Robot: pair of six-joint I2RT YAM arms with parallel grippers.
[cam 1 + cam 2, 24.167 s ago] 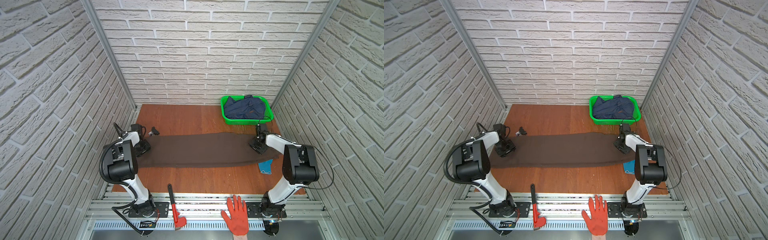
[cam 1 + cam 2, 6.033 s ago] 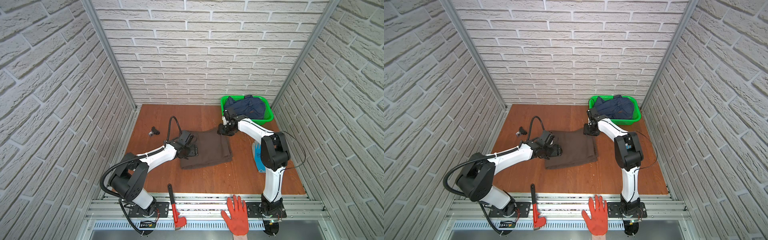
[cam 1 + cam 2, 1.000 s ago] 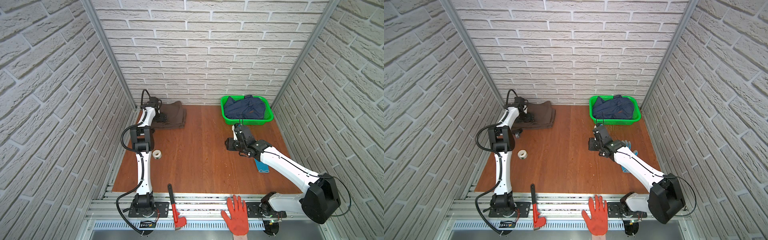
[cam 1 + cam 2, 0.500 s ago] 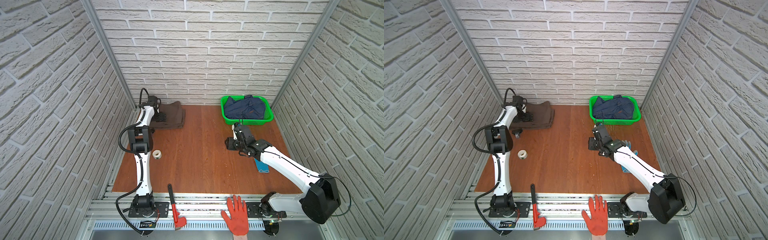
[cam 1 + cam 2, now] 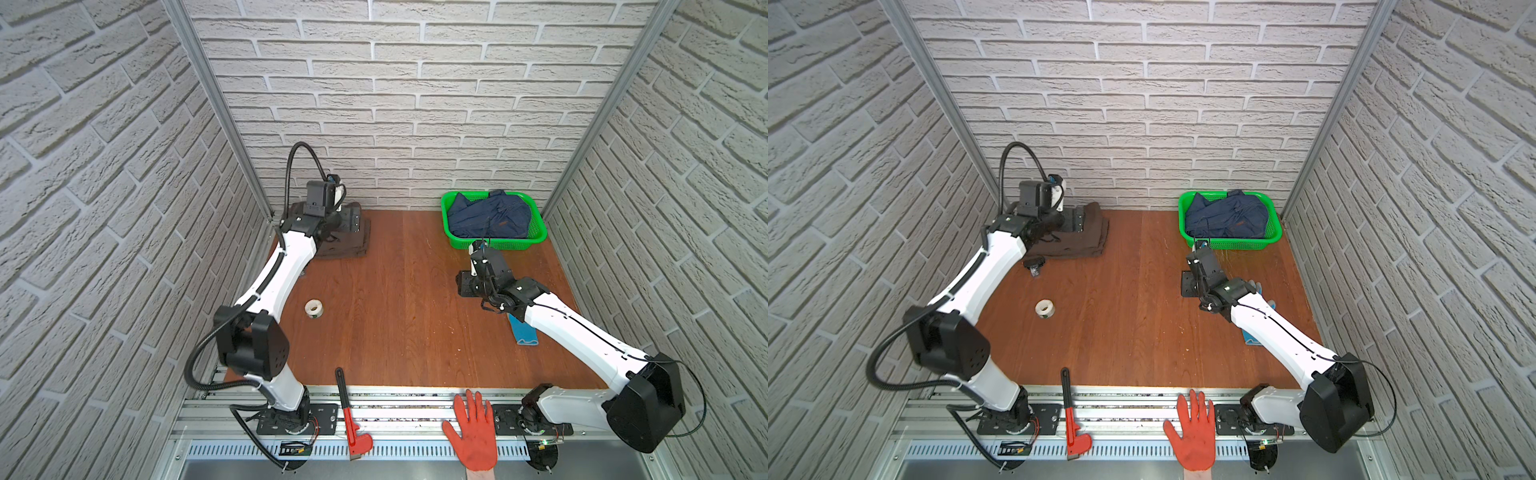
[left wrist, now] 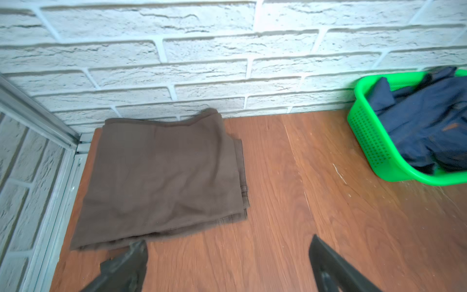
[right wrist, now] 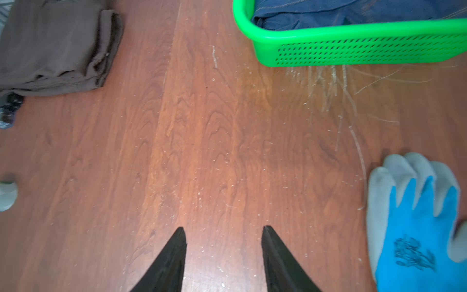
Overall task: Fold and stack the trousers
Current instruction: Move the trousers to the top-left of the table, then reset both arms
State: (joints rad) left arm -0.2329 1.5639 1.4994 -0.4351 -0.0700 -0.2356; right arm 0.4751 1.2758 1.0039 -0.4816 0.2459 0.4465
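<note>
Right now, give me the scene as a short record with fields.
trousers: folded, flat, far left corner of the table
left gripper: open, empty, by the trousers' near edge
right gripper: open, empty, over bare table
green basket: far right, holds denim garment
loose items: tape roll, blue glove
</note>
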